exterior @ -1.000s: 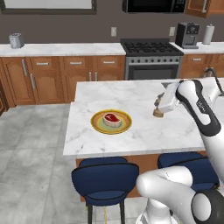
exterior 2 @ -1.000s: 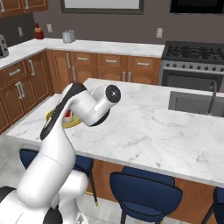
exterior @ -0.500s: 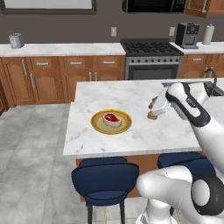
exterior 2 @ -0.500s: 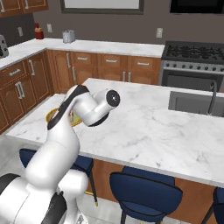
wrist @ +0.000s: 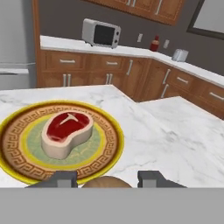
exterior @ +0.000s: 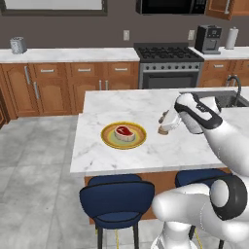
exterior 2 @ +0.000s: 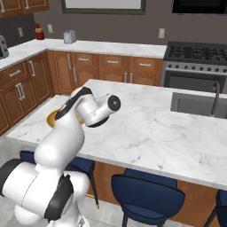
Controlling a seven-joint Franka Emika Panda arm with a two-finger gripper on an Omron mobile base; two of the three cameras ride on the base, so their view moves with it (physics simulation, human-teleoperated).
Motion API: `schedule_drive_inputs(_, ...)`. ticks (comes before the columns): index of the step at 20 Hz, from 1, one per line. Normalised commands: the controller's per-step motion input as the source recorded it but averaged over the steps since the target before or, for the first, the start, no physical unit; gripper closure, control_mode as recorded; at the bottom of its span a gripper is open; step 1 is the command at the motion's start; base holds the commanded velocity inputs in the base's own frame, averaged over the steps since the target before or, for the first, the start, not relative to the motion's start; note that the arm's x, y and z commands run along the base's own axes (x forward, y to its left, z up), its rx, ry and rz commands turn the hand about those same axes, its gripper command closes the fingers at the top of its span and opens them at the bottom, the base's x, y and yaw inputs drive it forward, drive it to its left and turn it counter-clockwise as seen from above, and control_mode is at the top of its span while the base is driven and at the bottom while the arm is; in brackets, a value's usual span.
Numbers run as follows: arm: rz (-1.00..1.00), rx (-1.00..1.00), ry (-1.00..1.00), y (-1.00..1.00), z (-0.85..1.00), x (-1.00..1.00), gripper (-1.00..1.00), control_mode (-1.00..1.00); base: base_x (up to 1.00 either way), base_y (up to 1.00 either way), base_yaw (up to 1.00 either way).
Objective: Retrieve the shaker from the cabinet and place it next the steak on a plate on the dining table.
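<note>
Gripper (wrist: 106, 179) clasps shaker (wrist: 106, 183) — beside plate (wrist: 109, 131).

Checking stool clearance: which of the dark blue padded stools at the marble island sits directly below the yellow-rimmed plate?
The fully visible dark blue padded stool, under the yellow-rimmed plate; the other stool is partly hidden behind the white robot arm.

The white arm bends at its elbow and reaches low and forward. The gripper (exterior: 164, 127) points roughly level over the counter (exterior: 121, 155), with its jaws closed on the shaker (wrist: 106, 183). In the hand view the two dark fingertips (wrist: 61, 179) stand on both sides of the brown knob.
</note>
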Motion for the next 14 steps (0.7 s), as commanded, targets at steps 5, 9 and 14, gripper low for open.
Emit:
schedule_drive_inputs(5,0.0,0.0,0.0,0.06,-0.3,0.35,1.0,-1.0,0.0,0.0,0.0)
schedule_drive_inputs(9,0.0,0.0,0.0,0.07,-0.31,0.37,1.0,-1.0,0.0,0.0,0.0)
schedule_drive_inputs(14,0.0,0.0,0.0,0.04,-0.31,0.35,1.0,-1.0,0.0,0.0,0.0)
